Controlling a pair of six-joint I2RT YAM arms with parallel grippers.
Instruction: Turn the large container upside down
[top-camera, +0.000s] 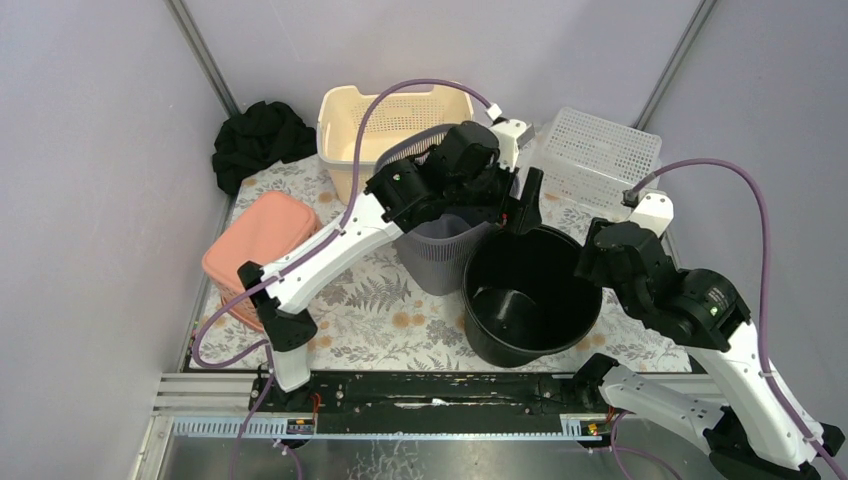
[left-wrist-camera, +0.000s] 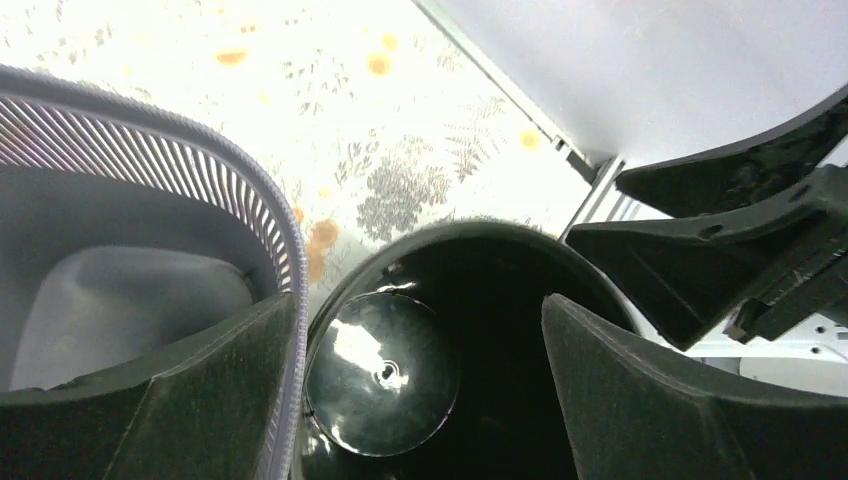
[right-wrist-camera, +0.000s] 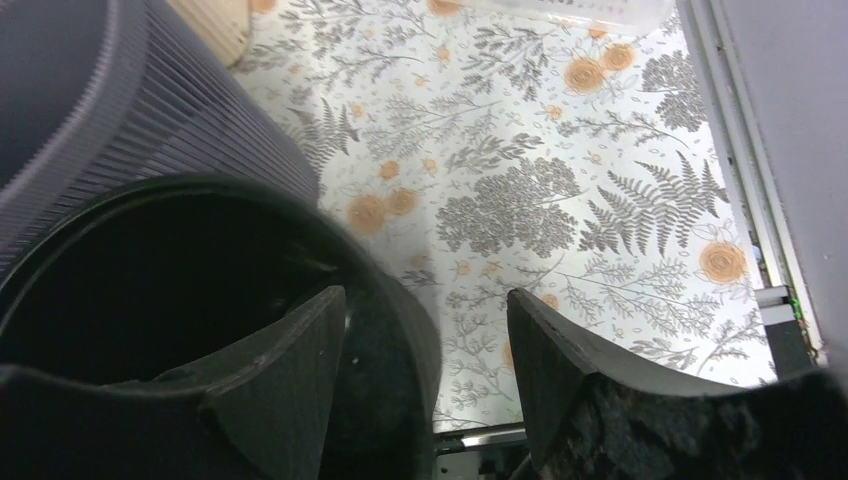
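The large container is a black bucket (top-camera: 528, 292) standing mouth up on the floral tablecloth, its shiny bottom showing inside in the left wrist view (left-wrist-camera: 385, 370). My left gripper (top-camera: 520, 208) hovers open over the bucket's far rim, one finger over the grey ribbed basket (left-wrist-camera: 150, 170) beside it, and it holds nothing (left-wrist-camera: 420, 300). My right gripper (top-camera: 590, 262) is open at the bucket's right rim. There the bucket wall (right-wrist-camera: 400, 330) stands between its fingers (right-wrist-camera: 426, 293), one finger inside the bucket and the other outside with a gap to the wall.
The grey ribbed basket (top-camera: 435, 250) touches the bucket's left side. A cream basket (top-camera: 395, 115) and a white perforated basket (top-camera: 600, 155) stand at the back. A pink tub (top-camera: 262, 240) sits at the left and a black cloth (top-camera: 260, 140) in the far left corner.
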